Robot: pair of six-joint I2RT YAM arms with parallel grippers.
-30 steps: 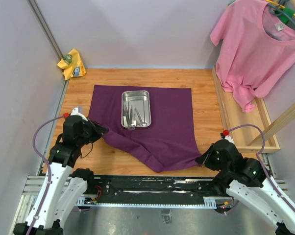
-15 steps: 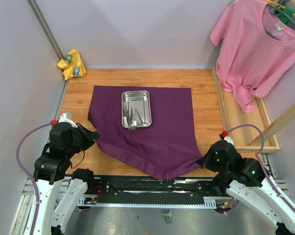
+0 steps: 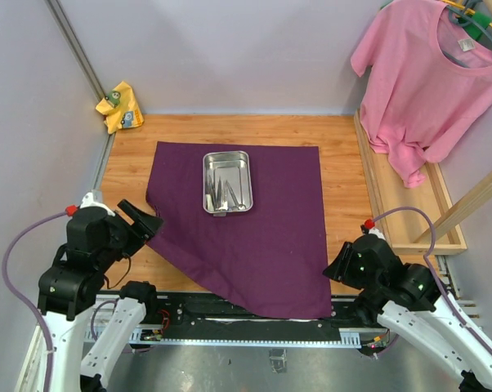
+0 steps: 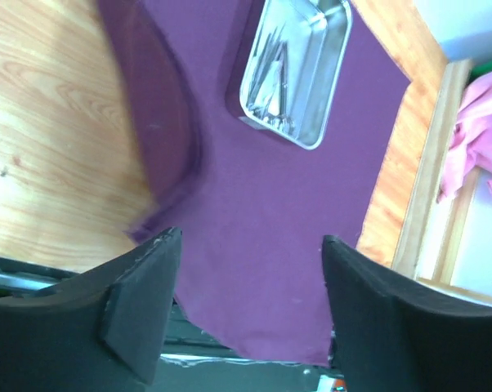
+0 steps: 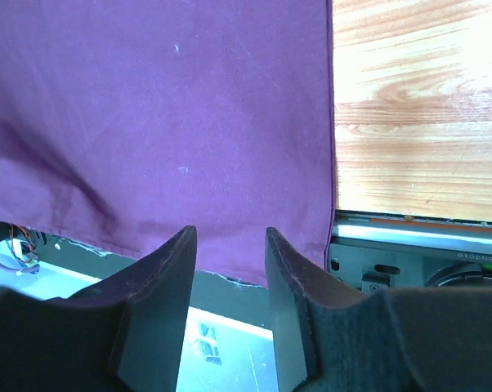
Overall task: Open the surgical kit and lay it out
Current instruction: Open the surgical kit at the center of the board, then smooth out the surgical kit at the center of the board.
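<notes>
Purple wrap (image 3: 262,245) flatter — steel tray (image 3: 206,184) atop

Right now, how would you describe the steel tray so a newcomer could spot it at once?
Find the wooden table, then the dark purple cloth spread across it. On the cloth's far half sits the steel tray, the only shiny rectangular thing there, holding slim metal instruments.

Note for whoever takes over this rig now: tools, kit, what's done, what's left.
Left tool: open, empty, by the left edge of the purple cloth.
Right tool: open, empty, at its near right corner.
Cloth opened on the table, near edge hanging over the front, left edge looks folded.
Steel tray sits on it, instruments inside.
To do: flatten the fold, lay out the instruments.
</notes>
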